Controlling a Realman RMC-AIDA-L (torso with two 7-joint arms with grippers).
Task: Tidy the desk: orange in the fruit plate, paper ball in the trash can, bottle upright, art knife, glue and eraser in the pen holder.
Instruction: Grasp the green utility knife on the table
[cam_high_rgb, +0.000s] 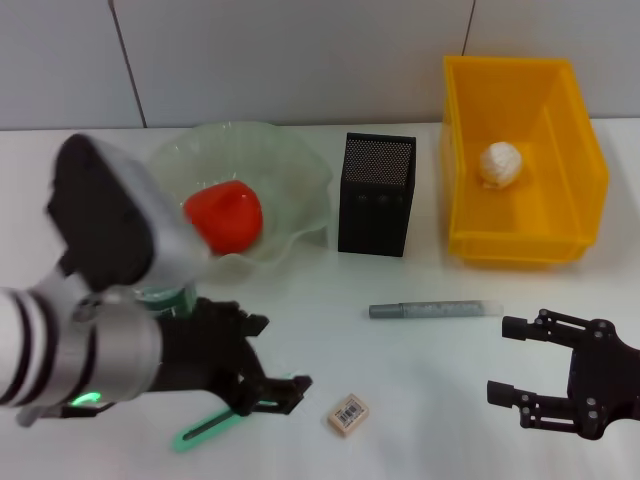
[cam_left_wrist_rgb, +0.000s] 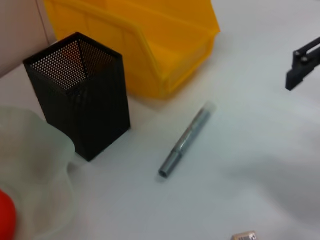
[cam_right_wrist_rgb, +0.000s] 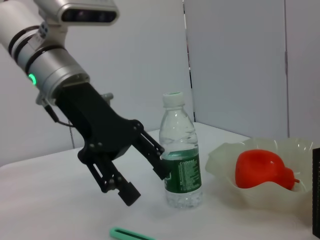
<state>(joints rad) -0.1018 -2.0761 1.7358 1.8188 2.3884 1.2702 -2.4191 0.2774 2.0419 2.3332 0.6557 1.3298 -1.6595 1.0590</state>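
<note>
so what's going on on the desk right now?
Mid-tidy. The orange is in the fruit plate, the paper ball is in the yellow bin, and the bottle stands upright. The left tool is open beside the bottle, above the green knife. The glue stick and eraser lie on the desk. The right tool hangs open nearby.

Looks like a lab test bench, not a real office. Plain white desk (cam_high_rgb: 420, 400), bare grey panelled wall (cam_high_rgb: 300, 60) along the far edge. Staged props: yellow parts bin (cam_high_rgb: 575, 150) at the far right corner, black mesh pen holder (cam_high_rgb: 375, 195) mid-desk, glass fruit plate (cam_high_rgb: 290, 170) toward the far left.
</note>
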